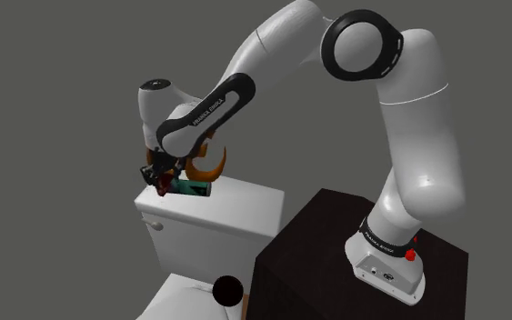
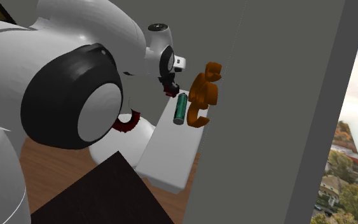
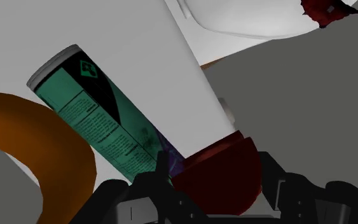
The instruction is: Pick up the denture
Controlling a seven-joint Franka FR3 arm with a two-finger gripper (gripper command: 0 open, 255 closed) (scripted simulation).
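The gripper (image 1: 158, 179) is positioned low over the toilet tank lid (image 2: 168, 153), at the lid end towards the shoulder view's left. Its two black fingers pinch a dark red denture (image 3: 219, 172) from either side. Whether the denture touches the lid cannot be determined. A green can (image 3: 101, 121) lies on its side on the lid, just beside the denture. An orange curved object (image 2: 203, 95) stands on the lid beyond the can, near the grey wall (image 2: 266, 95).

Matt white toilet tank (image 1: 235, 207), printed-label green can (image 3: 101, 121), smooth orange figure (image 2: 204, 89), smooth dark-red denture (image 3: 219, 175).
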